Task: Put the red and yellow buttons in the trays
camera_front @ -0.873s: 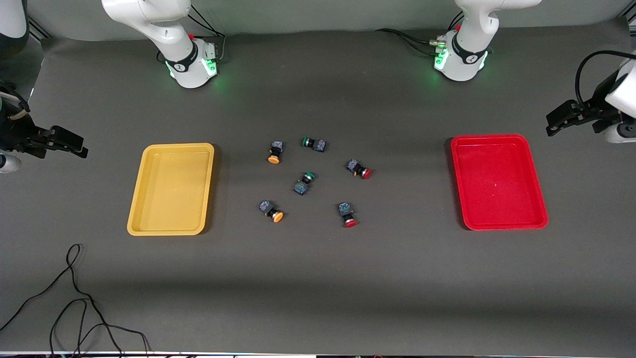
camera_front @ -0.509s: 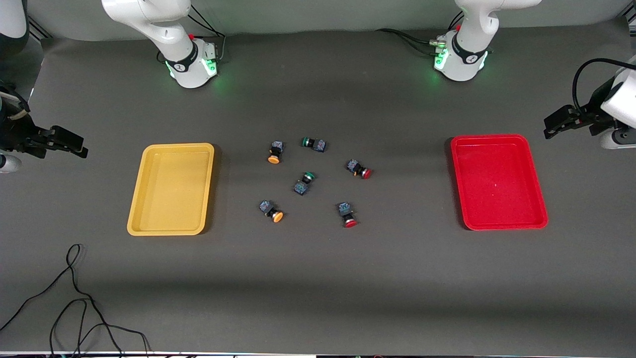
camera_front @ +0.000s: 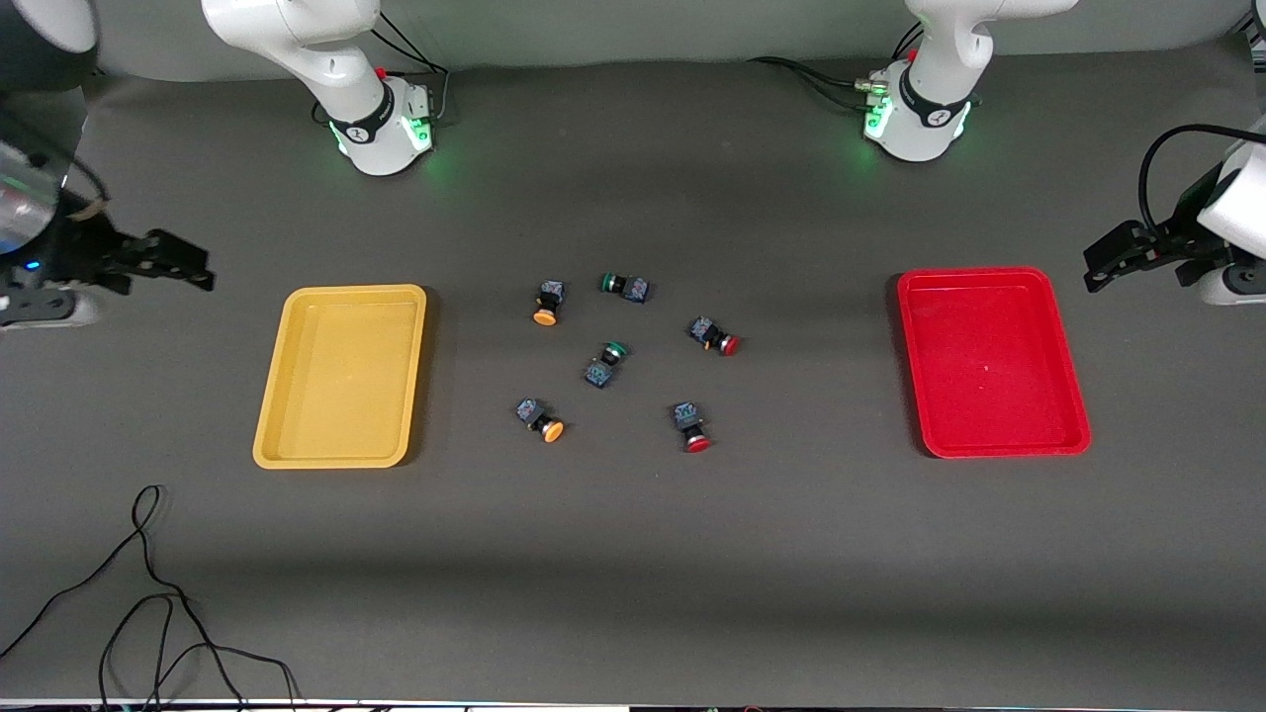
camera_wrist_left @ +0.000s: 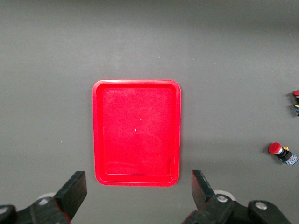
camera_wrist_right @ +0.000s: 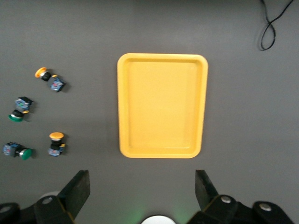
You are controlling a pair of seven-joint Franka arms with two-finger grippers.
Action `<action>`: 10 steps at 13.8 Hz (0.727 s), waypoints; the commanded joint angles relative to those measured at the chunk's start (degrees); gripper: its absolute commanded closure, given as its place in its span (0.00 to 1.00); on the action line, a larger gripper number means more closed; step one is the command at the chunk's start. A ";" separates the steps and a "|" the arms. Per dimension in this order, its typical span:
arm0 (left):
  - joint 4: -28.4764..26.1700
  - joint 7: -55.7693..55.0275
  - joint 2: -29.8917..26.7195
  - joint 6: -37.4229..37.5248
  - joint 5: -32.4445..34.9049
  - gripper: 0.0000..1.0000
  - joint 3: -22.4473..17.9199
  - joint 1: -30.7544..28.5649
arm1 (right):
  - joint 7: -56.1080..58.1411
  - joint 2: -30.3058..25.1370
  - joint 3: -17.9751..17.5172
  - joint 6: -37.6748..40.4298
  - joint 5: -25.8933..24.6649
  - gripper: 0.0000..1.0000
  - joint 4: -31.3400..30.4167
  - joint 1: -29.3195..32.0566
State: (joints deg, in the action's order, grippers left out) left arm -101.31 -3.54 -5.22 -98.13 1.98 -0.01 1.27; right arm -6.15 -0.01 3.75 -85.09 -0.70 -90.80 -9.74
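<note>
Buttons are all sitting loose in a cluster mid-counter, between the yellow tray toward the right arm's end and the red tray toward the left arm's end, and both trays have nothing in them, so nothing's sorted yet. Two yellow buttons, one farther from the camera and one nearer, lie on the yellow tray's side of the cluster; two red buttons and lie on the red tray's side. The two green ones and are mixed in and should stay put. Right gripper hangs over bare counter just outside the yellow tray, jaws apart and holding nothing; left gripper hangs over bare counter just outside the red tray, jaws apart too, also with nothing in them. My take on doing the first pick well: each arm should go for the buttons on its own side, so no crossing. The middle green one sits close to the others, so I'd come straight down, jaws across the dark blocky body rather than the round cap, which looks likely to slip. Then drop it low over the tray so it doesn't bounce out over that shallow rim.
</note>
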 commanded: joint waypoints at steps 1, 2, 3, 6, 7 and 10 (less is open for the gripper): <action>-0.38 -0.24 -0.14 -0.84 0.57 0.00 0.10 0.58 | -10.32 -4.28 0.20 -3.05 0.34 0.00 -6.56 -7.45; -0.38 -0.24 -0.06 -1.01 0.57 0.00 0.10 0.49 | -14.98 -5.51 0.11 -6.03 0.52 0.00 -9.81 -10.53; -0.38 -0.24 -0.06 -1.02 0.57 0.00 0.10 0.58 | -20.25 -6.74 0.20 -8.84 0.52 0.00 -13.15 -13.95; -0.38 -0.59 0.47 -2.33 0.57 0.00 0.10 0.49 | -35.81 -7.64 0.20 -14.39 0.43 0.00 -19.06 -25.81; -0.29 -0.59 0.99 -2.77 0.57 0.00 0.10 0.32 | -39.77 -7.37 0.20 -16.15 0.35 0.00 -20.11 -28.72; -0.29 -0.86 1.70 -4.00 0.57 0.00 -0.08 -0.03 | -49.11 -7.37 0.20 -20.20 0.34 0.00 -23.80 -36.29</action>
State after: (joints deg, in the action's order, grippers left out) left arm -101.45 -3.62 -3.74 -101.05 2.00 0.15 1.22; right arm -50.25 -5.31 3.15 -102.52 -0.41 -110.94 -42.56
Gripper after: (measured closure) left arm 0.000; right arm 0.000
